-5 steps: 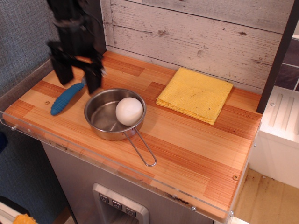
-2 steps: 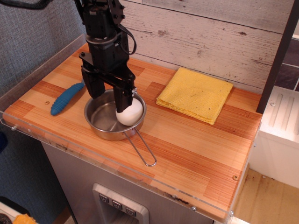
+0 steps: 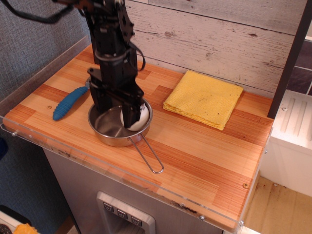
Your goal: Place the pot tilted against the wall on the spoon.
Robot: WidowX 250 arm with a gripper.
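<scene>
The shiny steel pot (image 3: 111, 130) stands upright on the wooden counter, its wire loop handle (image 3: 148, 156) pointing toward the front right. A white egg-shaped ball (image 3: 142, 115) lies inside it at the right. My black gripper (image 3: 115, 113) is open and lowered into the pot. One finger is at the pot's left inner side and the other is in front of the ball. The spoon's blue ribbed handle (image 3: 69, 103) lies left of the pot; its metal bowl is mostly hidden behind the gripper. The grey-blue woven wall (image 3: 29, 39) is at the left.
A folded yellow cloth (image 3: 204, 98) lies at the back right of the counter (image 3: 204, 151). The whitewashed plank wall (image 3: 219, 34) runs along the back. A clear plastic lip edges the counter's front and right sides.
The gripper has moved from above the spoon at the back left to the right, over the pot, and then down into it. The pot, ball and spoon have not moved.
</scene>
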